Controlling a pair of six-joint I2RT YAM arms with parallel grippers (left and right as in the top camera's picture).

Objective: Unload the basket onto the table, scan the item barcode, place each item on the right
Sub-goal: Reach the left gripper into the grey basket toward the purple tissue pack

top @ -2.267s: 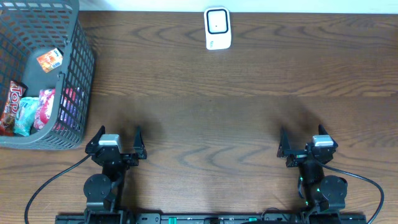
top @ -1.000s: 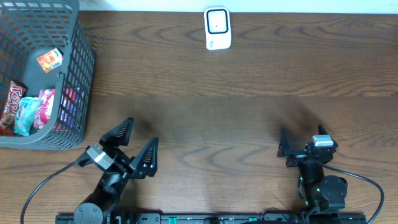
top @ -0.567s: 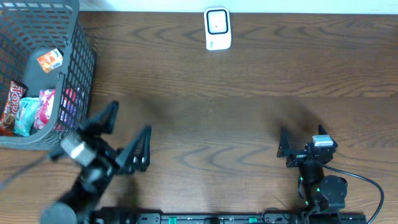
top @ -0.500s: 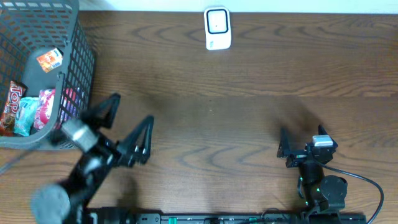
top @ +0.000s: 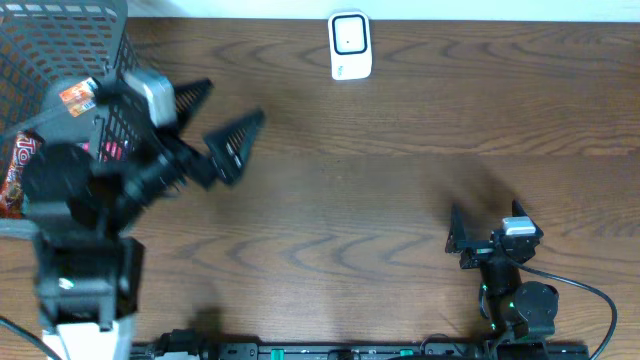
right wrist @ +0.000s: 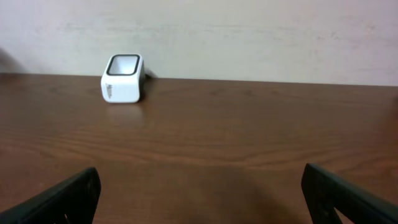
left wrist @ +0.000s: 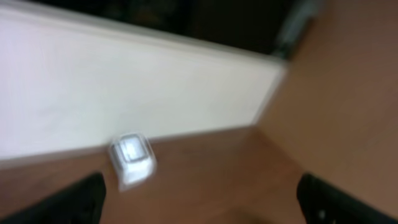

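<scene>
The left tool (top: 235,100) stood wide open with nothing between its two dark fingers. Seen from overhead, it hung high above the table (top: 400,180), just beside the right wall of the basket (top: 40,40), with its fingers pointing toward the far right. Its arm covered much of the near part of the basket. In the left wrist view, which was blurred, the tips of the open left tool (left wrist: 199,205) showed only at the bottom corners.

The right tool (top: 487,218) was also wide open and empty. It sat low near the front edge of the table on the right, fingers pointing toward the far side. The right wrist view showed the right tool (right wrist: 202,199) as two dark tips at the lower corners, with bare wood between them.

The items to be scanned lay in the grey mesh basket at the far left of the table. An orange packet (top: 78,95) lay in the basket close to the left tool's arm. A red packet (top: 12,165) showed at the left edge, partly hidden.

The scanner (top: 350,45), a small white box with a dark-framed pale window, stood at the middle of the far edge of the table, well apart from both tools. The same scanner (right wrist: 122,78) stood against a pale wall (right wrist: 249,31) in the right wrist view, and appeared as a white blur (left wrist: 132,160) in the left wrist view.
</scene>
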